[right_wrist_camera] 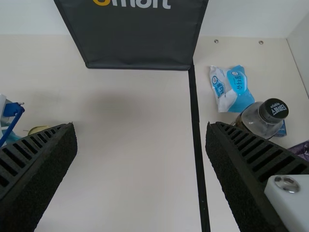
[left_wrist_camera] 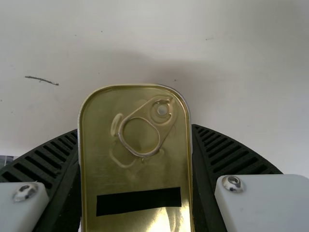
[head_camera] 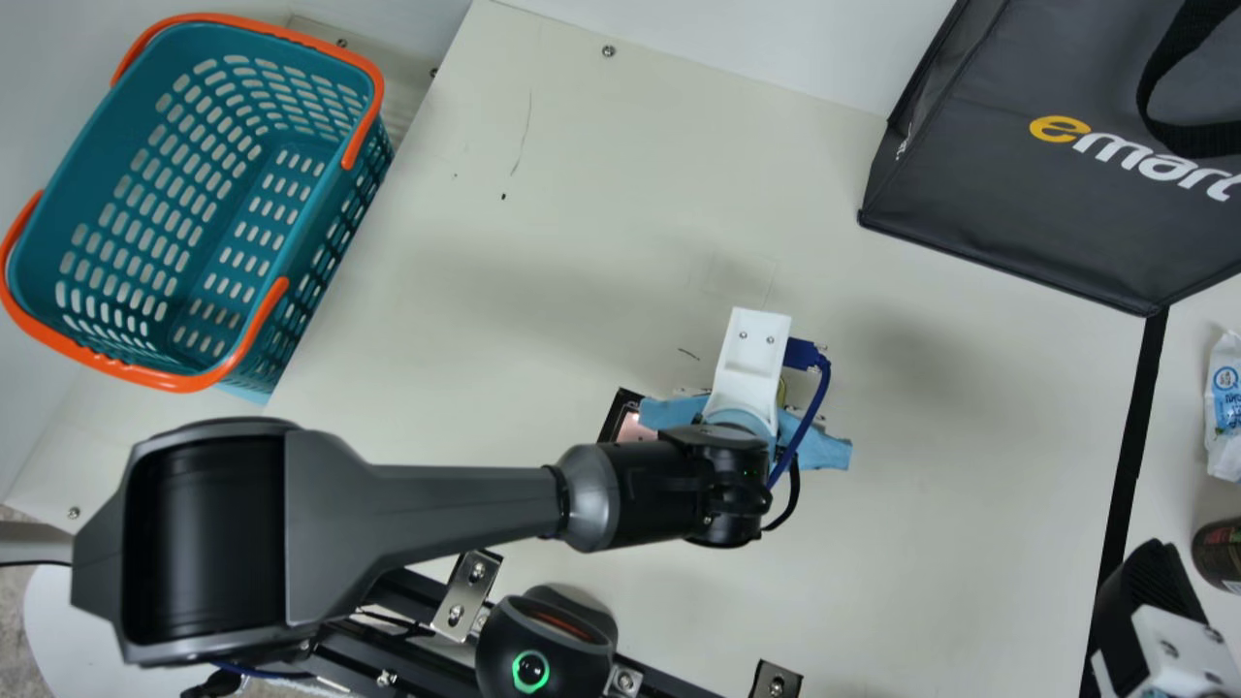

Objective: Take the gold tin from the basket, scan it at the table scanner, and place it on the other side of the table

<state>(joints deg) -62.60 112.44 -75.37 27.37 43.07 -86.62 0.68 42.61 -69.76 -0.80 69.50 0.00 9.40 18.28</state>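
In the main view my left gripper (head_camera: 751, 373) is over the middle of the table, its fingertips hidden under the wrist. My left gripper (left_wrist_camera: 135, 130) is shut on the gold tin (left_wrist_camera: 104, 159) in its wrist view, the ring-pull lid with a black strip facing that camera. A gold edge of the tin (right_wrist_camera: 38, 129) peeks past a finger in the right wrist view. Beside the left wrist lies a dark-framed scanner (head_camera: 632, 427) with a pinkish glow, partly covered by the arm. At the lower right stands my right gripper (head_camera: 1154, 591); its wrist view shows the right gripper (right_wrist_camera: 141, 128) open, nothing between its fingers.
A teal basket (head_camera: 218, 184) with orange handles is at the upper left. A dark bag (head_camera: 1028, 213) stands at the upper right. Beyond the black tape line (right_wrist_camera: 195, 121) are a blue-white packet (right_wrist_camera: 231, 89) and a dark-capped jar (right_wrist_camera: 263, 118). A black round device (head_camera: 543, 645) sits at the bottom edge.
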